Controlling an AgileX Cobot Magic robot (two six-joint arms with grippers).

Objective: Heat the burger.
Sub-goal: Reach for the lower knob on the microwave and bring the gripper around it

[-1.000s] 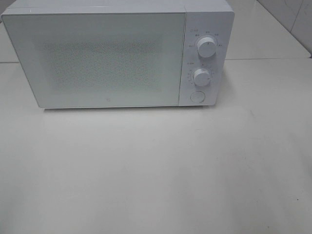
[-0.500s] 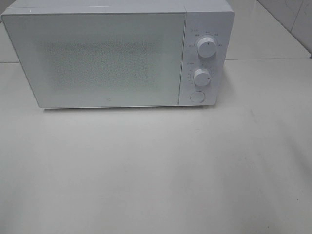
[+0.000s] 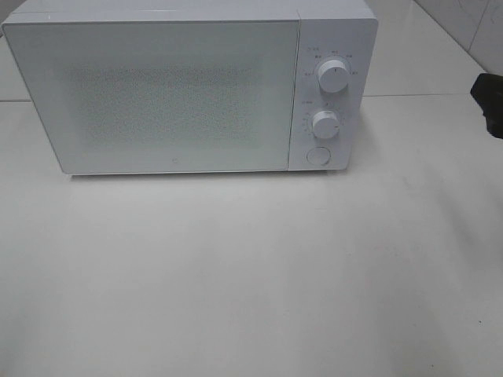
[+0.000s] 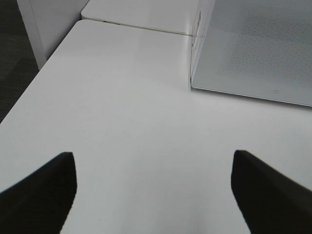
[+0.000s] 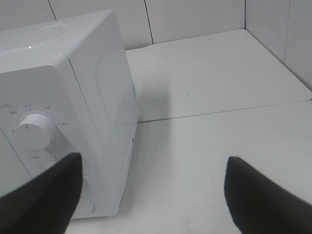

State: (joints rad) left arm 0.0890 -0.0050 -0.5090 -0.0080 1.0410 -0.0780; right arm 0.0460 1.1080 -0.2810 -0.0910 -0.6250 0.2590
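Note:
The burger is out of view in every frame. A white microwave (image 3: pixel 189 86) stands at the back of the white table with its door (image 3: pixel 157 98) shut; two round knobs (image 3: pixel 333 77) and a round button (image 3: pixel 317 155) sit on its right panel. It also shows in the left wrist view (image 4: pixel 253 48) and the right wrist view (image 5: pixel 58 107). My right gripper (image 3: pixel 489 100) shows only as a dark tip at the right edge, right of the microwave; in the wrist view (image 5: pixel 151 195) its fingers stand wide apart and empty. My left gripper (image 4: pixel 153 195) is open and empty over the table, left of the microwave.
The white table (image 3: pixel 251 275) stretches in front of the microwave. A seam (image 3: pixel 424 95) joins it to a second white top behind. A white tiled wall (image 5: pixel 195 17) stands at the back and right. The table's left edge (image 4: pixel 34 83) drops to a dark floor.
My right gripper's dark tip has come into the exterior high view at the right edge. The microwave has not moved.

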